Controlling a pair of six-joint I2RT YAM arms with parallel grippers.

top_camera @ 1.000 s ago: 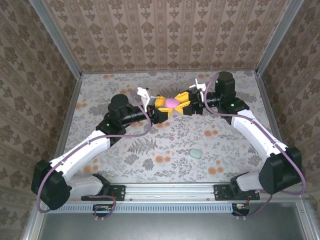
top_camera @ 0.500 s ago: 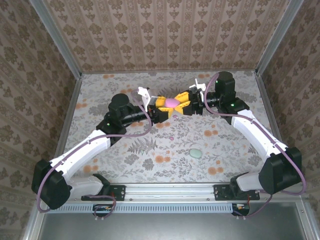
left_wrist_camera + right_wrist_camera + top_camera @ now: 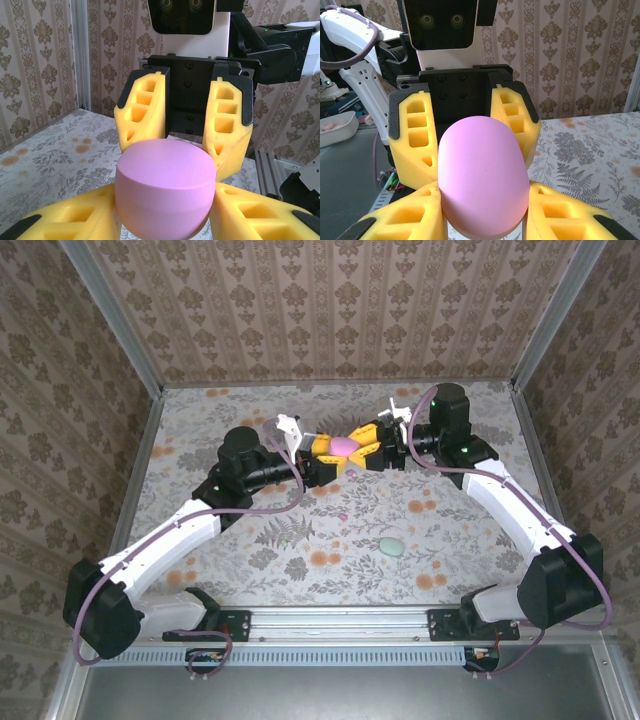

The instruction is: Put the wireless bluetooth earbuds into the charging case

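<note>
**A:** So, where is the pink pebble-shaped plastic charging case [image 3: 343,445] sitting right now?

**B:** It is sitting over the far middle of the floral-patterned desk [image 3: 200,430], caught between the two arms. The left fingers [image 3: 70,220], yellow and ribbed, are pressing against its two sides from one end. The right fingers [image 3: 400,220] are clamping it from the opposite end.

**A:** Is the case lying open?

**B:** No, it is showing as closed. A thin seam is running around it in the left wrist view.

**A:** And the earbuds?

**B:** A tiny pinkish-purple plastic earbud [image 3: 343,516] is lying on the desk. It is lying nearer the arm bases than the held case, and well apart from it. A pale green pebble-shaped case [image 3: 391,545] is resting to the right of that earbud, near it but not touching.
</note>
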